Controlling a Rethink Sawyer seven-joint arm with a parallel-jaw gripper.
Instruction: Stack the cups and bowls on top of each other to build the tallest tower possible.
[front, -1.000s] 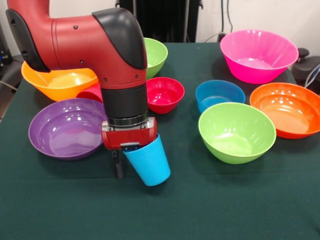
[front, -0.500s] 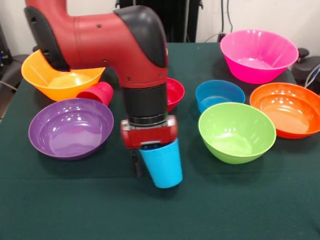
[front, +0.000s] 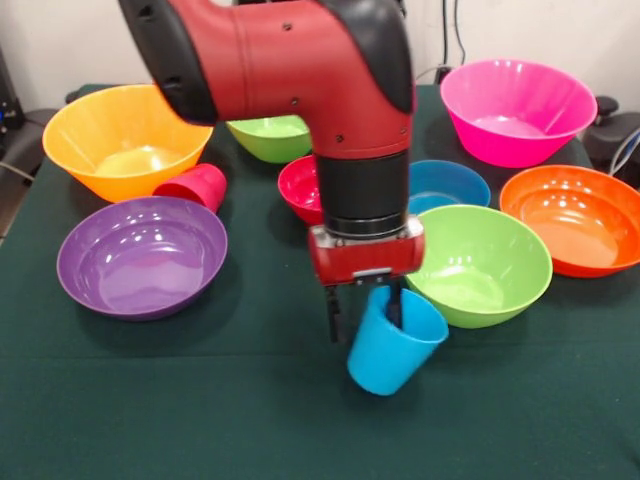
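Note:
My gripper (front: 364, 312) hangs over the table's front middle, just left of the near lime green bowl (front: 485, 265). Its jaws stand apart: one finger (front: 395, 305) is inside the sky-blue cup (front: 392, 350), the other (front: 333, 318) is outside and clear of its wall. The cup tilts, rim up to the right, base low near the cloth. The red cup (front: 195, 186) lies on its side against the yellow-orange bowl (front: 120, 140). The small red bowl (front: 298, 188) and small blue bowl (front: 450, 183) are partly hidden behind the arm. No pile shows.
A purple bowl (front: 140, 255) sits at the left, a second lime green bowl (front: 270, 135) at the back, a pink bowl (front: 515, 110) at the back right and an orange bowl (front: 575, 220) at the right edge. Dark green cloth (front: 200, 400) covers the table.
The arm moved to the picture's right with the sky-blue cup. The cup has swung to tilt the other way and sits lower. The fingers now stand farther apart.

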